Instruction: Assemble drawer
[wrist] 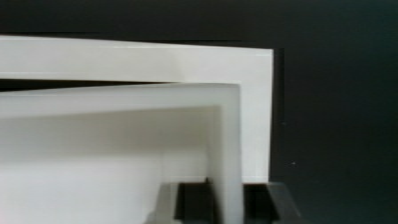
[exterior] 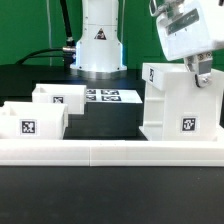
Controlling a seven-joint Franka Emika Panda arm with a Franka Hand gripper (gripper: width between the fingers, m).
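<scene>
The big white cube housing [exterior: 178, 105] stands at the exterior view's right, with tags on its faces. My gripper [exterior: 203, 77] comes down from above onto its front wall. In the wrist view the two black fingers [wrist: 192, 206] sit on either side of that thin white wall [wrist: 228, 130], and the gripper [wrist: 230, 206] is closed on it. Two small white open-top trays stand at the exterior view's left, one in front [exterior: 28, 122] and one behind it [exterior: 55, 97], each with a tag.
A long low white rail [exterior: 110, 152] runs across the front of the table. The marker board [exterior: 110, 96] lies flat in the middle, in front of the robot base [exterior: 98, 45]. The table surface is black.
</scene>
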